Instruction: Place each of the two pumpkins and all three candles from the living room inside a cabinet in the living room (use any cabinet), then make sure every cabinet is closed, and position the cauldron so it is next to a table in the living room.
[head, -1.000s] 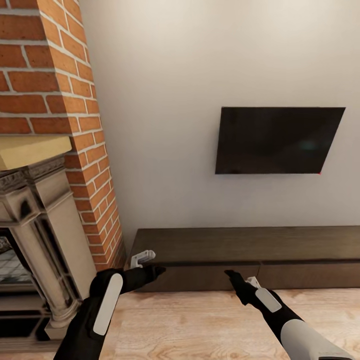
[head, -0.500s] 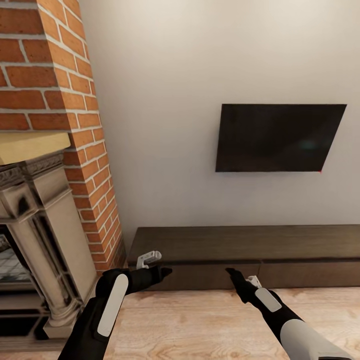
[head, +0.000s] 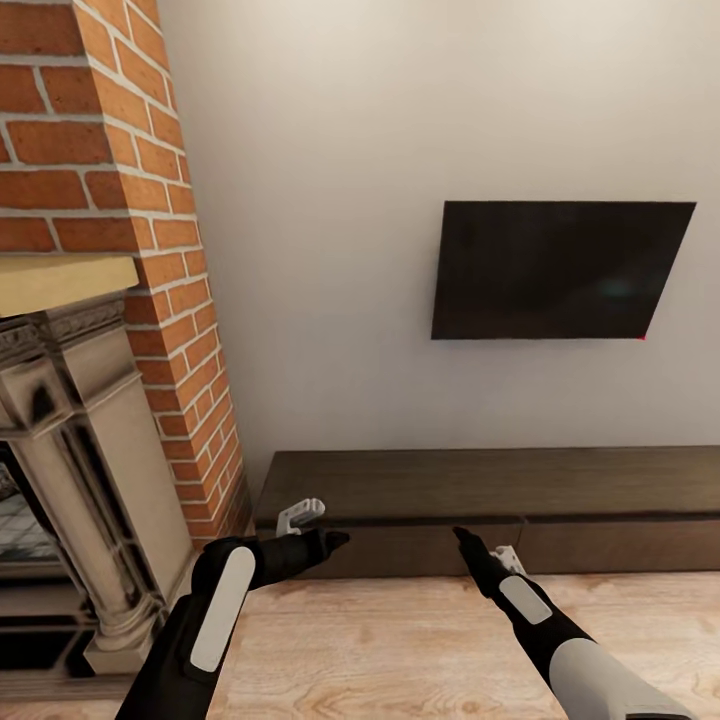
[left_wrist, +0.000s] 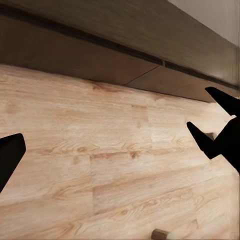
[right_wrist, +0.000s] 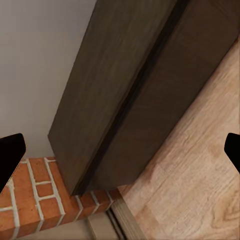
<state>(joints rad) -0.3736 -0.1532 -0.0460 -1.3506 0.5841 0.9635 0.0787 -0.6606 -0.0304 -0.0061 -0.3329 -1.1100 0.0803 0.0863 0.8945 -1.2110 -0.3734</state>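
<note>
Evidently approaching: the cabinet (head: 490, 500) lies below the television (head: 560, 270), drawers closed. Left gripper (head: 335, 541) and right gripper (head: 462, 537) hover before it, jaws apart, empty. Next: pull a drawer.

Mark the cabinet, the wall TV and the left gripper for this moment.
cabinet (head: 480, 485): head view, on its dark top surface.
wall TV (head: 560, 270): head view, centre of the black screen.
left gripper (head: 335, 540): head view, at its fingertips.
</note>
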